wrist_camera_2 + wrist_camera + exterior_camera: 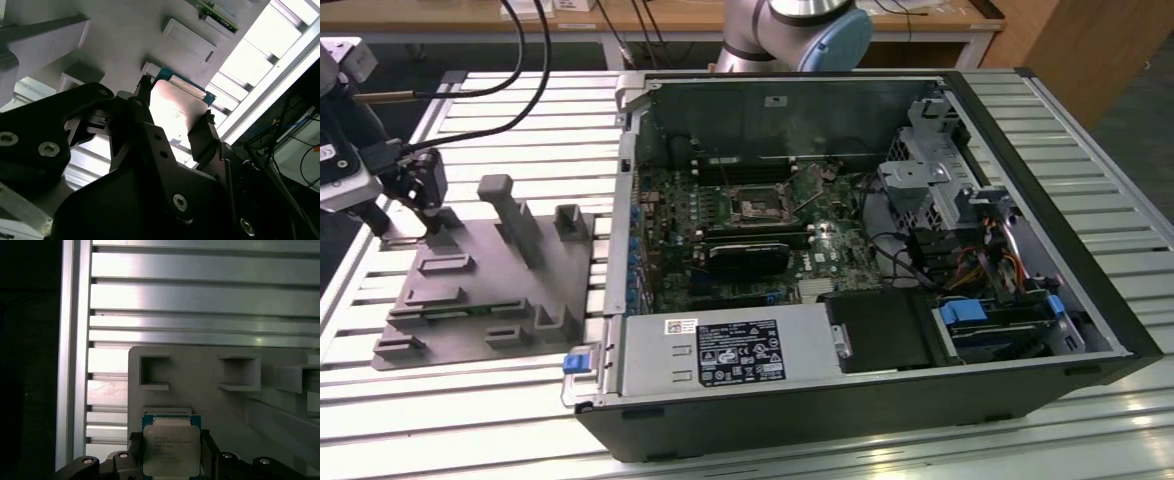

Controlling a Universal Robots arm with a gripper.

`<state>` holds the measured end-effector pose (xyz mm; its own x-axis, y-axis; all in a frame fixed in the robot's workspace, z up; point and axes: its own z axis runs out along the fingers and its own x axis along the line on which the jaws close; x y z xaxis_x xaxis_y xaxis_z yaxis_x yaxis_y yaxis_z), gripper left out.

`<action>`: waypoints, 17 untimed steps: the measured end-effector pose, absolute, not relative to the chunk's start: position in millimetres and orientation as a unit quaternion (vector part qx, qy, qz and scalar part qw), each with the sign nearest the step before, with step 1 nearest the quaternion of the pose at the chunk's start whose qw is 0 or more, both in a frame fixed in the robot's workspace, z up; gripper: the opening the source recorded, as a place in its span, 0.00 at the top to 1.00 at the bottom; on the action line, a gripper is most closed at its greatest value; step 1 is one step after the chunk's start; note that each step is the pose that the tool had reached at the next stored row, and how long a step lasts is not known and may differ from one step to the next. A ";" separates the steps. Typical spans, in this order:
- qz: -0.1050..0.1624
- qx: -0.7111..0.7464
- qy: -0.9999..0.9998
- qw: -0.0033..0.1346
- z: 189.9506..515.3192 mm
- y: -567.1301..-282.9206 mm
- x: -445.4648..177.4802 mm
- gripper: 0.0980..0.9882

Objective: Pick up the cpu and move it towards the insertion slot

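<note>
**A:** Start at the exterior view's left. Where is your gripper (411, 232), and what is it doing?

**B:** It hangs over the far-left corner of the grey fixture plate (494, 300). In the first wrist view the cpu (171, 450) sits between the fingers (207, 452), silvery top facing up. They look pressed against two opposite edges, so you seem to be pinching it.

**A:** Why by the edges?

**B:** Probably so the flat top and the underside stay untouched, and the chip stays level and square for a socket its own size. The second wrist view agrees: the chip is bracketed on both sides.

**A:** Is it clear of the plate?

**B:** Yes, you are holding it above the plate. It lies directly over the plate's corner, close to a shallow recess.

**A:** And further right?

**B:** The open computer case (1067, 260) lies on its side on the slatted table (520, 110), so the green circuit board (720, 250) faces upward. The insertion slot (757, 208) is near the board's middle, well apart from your gripper. The carry across is not yet made.
</note>
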<state>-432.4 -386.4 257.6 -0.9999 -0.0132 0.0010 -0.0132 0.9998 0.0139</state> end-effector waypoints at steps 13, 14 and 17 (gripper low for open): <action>-0.002 0.007 -1.000 0.001 263.6 -383.2 -432.4 0.50; -0.002 0.007 -1.000 0.001 264.1 -382.9 -432.4 0.50; -0.001 0.007 -1.000 0.001 265.5 -382.1 -432.4 0.50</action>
